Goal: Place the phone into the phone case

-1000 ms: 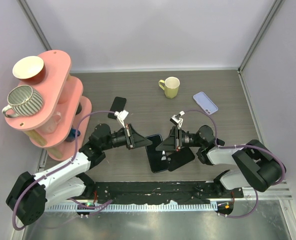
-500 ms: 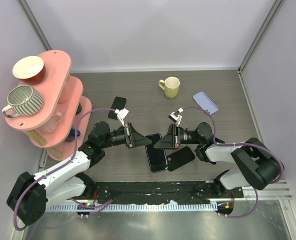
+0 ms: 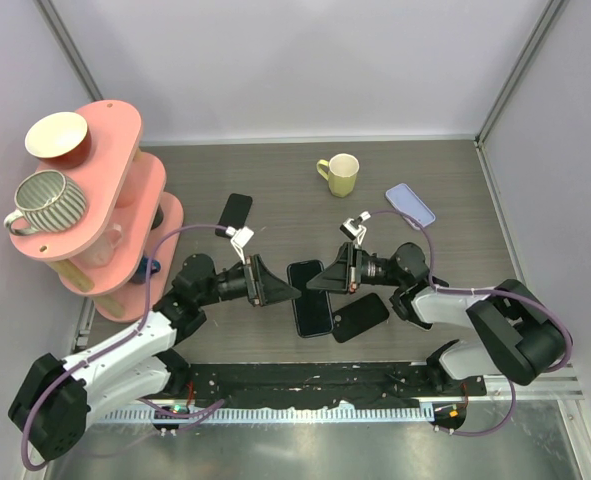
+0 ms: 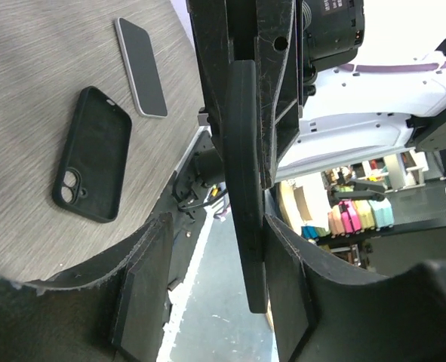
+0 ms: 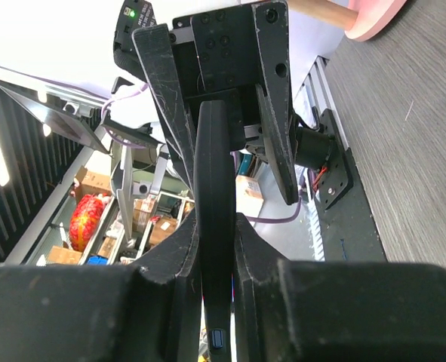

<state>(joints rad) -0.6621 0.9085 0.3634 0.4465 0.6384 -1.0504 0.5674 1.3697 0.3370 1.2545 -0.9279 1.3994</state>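
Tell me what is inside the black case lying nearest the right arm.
The black case looks empty: only its dark hollow and the camera cutout show. The phone is outside it, clamped by the right gripper. The table beneath the case is covered.

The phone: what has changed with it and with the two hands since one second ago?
The left hand let go of the phone, opened and stayed nearly in place. The right hand, shut on the phone's other side, now holds it alone and has carried it slightly away from the bases. The case and the mug stayed in place.
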